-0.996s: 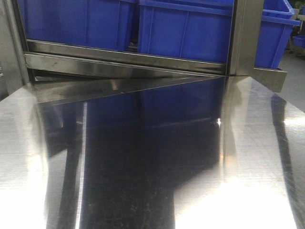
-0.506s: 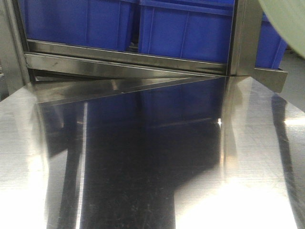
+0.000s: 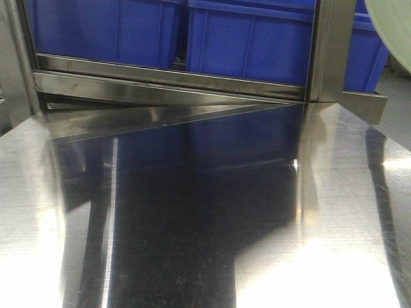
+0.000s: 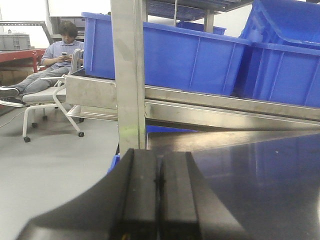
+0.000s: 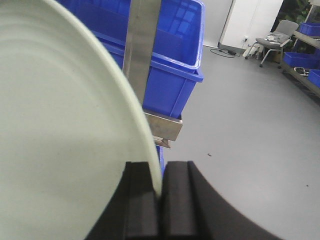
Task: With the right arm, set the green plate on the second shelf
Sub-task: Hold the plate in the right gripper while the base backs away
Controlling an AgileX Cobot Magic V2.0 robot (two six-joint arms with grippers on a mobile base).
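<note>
The right gripper (image 5: 161, 172) pinches the rim of the green plate (image 5: 60, 125) between its 2 pads, holding it on edge beside the rack's upright post (image 5: 142, 55). In the front view only a pale curve of the plate (image 3: 393, 25) shows at the top right corner, well above the shiny tabletop (image 3: 192, 231) and off to the right of the rack. The left gripper (image 4: 159, 172) hangs with its pads pressed together, holding nothing.

Done well, the next move likely means swinging the plate clear of the post, tipping it flat and sliding it in over the front rail (image 3: 167, 80) of the steel shelf (image 3: 128, 62) without knocking metal. Whether that tier is the second shelf cannot be told from here.

2 blue bins (image 3: 250, 45) stand side by side on the shelf, filling most of its width. Only their walls show, so their contents cannot be told. Free room for a plate looks scarce.
</note>
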